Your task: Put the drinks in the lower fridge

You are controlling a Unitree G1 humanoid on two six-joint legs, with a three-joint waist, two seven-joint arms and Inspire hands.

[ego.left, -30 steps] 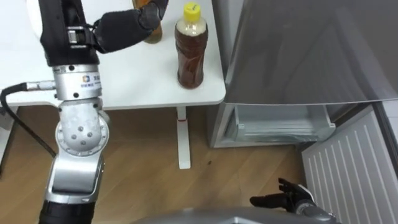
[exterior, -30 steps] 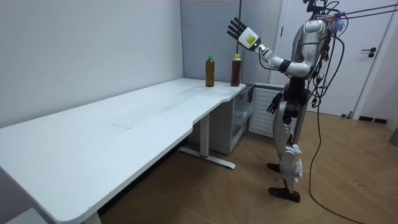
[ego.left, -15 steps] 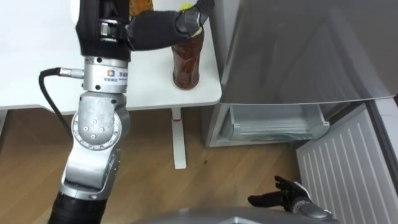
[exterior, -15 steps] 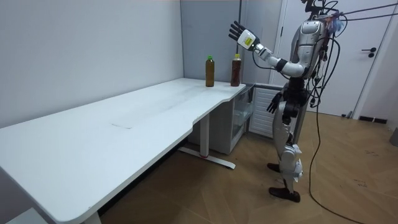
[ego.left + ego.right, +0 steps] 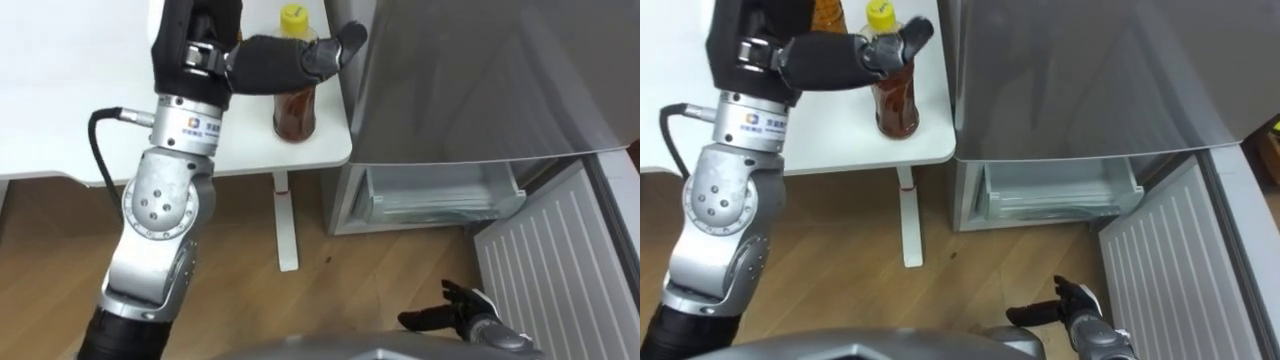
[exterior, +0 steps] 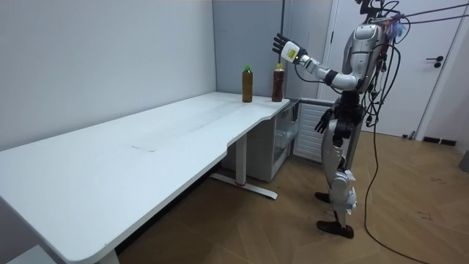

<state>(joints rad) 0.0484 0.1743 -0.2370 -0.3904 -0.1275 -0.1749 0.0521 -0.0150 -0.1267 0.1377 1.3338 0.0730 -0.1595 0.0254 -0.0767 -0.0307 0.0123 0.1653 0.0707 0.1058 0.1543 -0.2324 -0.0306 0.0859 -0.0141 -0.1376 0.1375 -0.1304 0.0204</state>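
Left eye view: left hand [image 5: 290,62] just over yellow-capped bottle [image 5: 294,114]

Table [image 5: 60,120]: the white top looked smooth and matt; bottle [image 5: 293,110]: clear glossy plastic, closed by a yellow plastic cap [image 5: 291,16]; left hand [image 5: 285,62]: wore a dark matt covering; fridge [image 5: 480,80]: its grey face looked like metal with a soft satin sheen; lower door [image 5: 560,260]: was lined in white ribbed plastic; drawer [image 5: 440,195]: pale translucent plastic; floor [image 5: 380,280]: wood-grain planks, smooth and faintly glossy.
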